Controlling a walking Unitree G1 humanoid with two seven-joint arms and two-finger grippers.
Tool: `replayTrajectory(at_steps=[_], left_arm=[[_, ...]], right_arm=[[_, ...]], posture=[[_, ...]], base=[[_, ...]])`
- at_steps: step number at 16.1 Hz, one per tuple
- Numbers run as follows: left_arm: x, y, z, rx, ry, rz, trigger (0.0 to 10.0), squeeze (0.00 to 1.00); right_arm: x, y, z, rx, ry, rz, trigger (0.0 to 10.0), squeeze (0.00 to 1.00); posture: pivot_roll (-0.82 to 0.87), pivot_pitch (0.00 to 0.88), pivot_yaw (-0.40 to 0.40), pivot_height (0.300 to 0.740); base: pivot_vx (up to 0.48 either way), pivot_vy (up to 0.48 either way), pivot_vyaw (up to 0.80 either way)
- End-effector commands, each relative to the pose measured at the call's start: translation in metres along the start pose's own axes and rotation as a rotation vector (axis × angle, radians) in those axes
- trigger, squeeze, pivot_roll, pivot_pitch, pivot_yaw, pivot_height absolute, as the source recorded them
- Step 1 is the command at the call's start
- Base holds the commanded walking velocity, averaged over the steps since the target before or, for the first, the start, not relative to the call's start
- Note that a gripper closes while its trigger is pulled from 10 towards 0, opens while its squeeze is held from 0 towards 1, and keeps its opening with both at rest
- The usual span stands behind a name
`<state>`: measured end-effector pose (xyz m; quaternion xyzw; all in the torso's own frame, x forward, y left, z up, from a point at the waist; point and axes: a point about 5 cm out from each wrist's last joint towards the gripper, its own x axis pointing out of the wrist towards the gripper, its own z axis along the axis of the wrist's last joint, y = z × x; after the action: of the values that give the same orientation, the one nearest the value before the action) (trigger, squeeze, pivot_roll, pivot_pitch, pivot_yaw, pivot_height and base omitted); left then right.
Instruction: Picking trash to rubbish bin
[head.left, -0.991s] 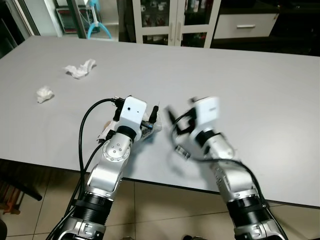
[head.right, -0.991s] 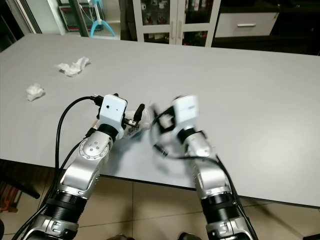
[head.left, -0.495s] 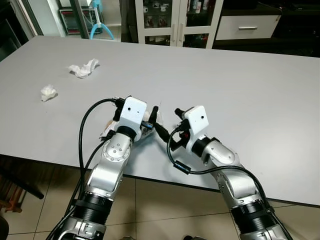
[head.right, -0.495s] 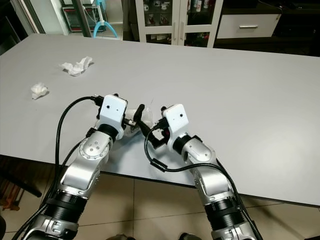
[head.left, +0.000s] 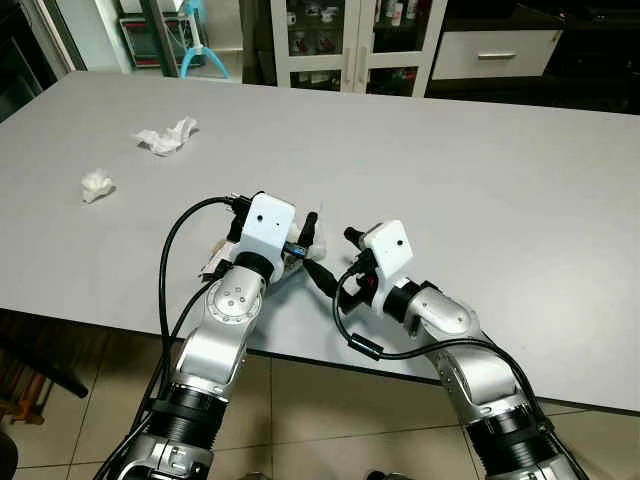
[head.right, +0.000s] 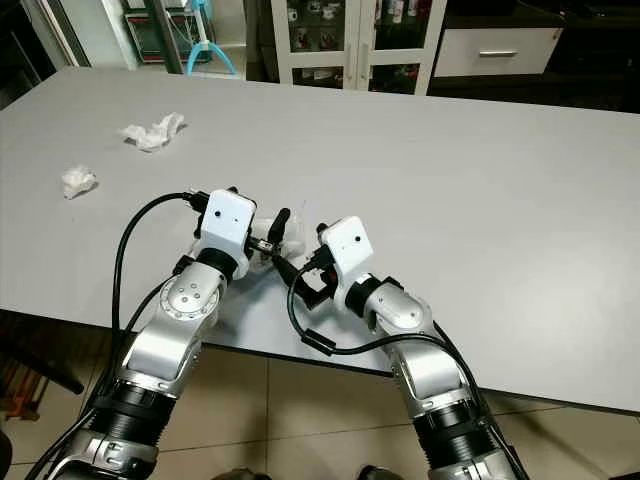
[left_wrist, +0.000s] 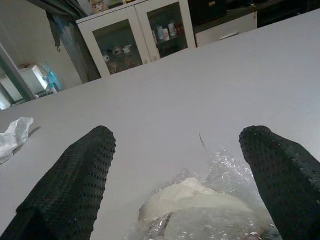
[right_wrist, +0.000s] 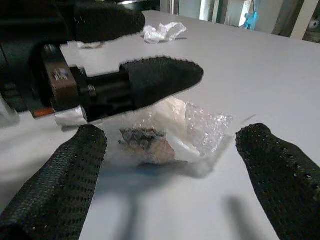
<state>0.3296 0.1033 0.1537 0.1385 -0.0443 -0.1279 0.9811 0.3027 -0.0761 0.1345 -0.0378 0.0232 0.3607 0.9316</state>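
Pickup stage: left pincer (left_wrist: 180, 165) and right pincer (right_wrist: 165, 165), both spread wide and holding nothing, bracketing clear plastic wrapper (right_wrist: 172, 132) on grey bench (head.left: 480, 150), probably awaiting closure.

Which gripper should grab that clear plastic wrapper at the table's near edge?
Probably the left. The left gripper is open with the plastic wrapper already below its fingers; the right gripper, also open, faces it from the side, farther off.

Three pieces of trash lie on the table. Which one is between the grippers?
The clear plastic wrapper, between the open left gripper and open right gripper. The two crumpled tissues lie far off to the left.
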Motion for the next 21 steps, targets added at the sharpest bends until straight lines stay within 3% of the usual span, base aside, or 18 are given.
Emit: replayTrajectory(at_steps=[1,8,13,19,21], left_arm=[[0.001,0.001,0.001,0.010,-0.001,0.004,10.0,0.00],[0.010,-0.004,-0.006,0.004,0.015,-0.001,10.0,0.00],[0.024,-0.014,-0.031,-0.008,0.119,-0.007,10.0,0.00],[0.025,-0.009,-0.049,0.040,0.210,0.043,10.0,0.00],[0.024,-0.003,-0.054,0.095,0.243,0.100,10.0,0.00]], right_arm=[[-0.003,-0.002,-0.003,-0.015,0.024,0.009,10.0,0.00],[-0.004,-0.005,0.000,-0.022,0.020,-0.004,10.0,0.00],[-0.004,-0.001,0.003,-0.018,0.006,0.006,10.0,0.00],[-0.006,0.002,0.002,-0.005,0.005,0.008,10.0,0.00],[-0.006,0.003,0.001,-0.002,0.005,0.010,10.0,0.00]], posture=[[-0.03,0.078,0.029,0.740],[-0.03,0.081,0.030,0.740],[-0.05,0.086,0.030,0.740],[-0.05,0.104,0.029,0.740],[-0.05,0.107,0.028,0.740]], base=[[0.000,0.000,0.00],[0.000,0.000,0.00],[0.000,0.000,0.00],[0.000,0.000,0.00],[0.000,0.000,0.00]])
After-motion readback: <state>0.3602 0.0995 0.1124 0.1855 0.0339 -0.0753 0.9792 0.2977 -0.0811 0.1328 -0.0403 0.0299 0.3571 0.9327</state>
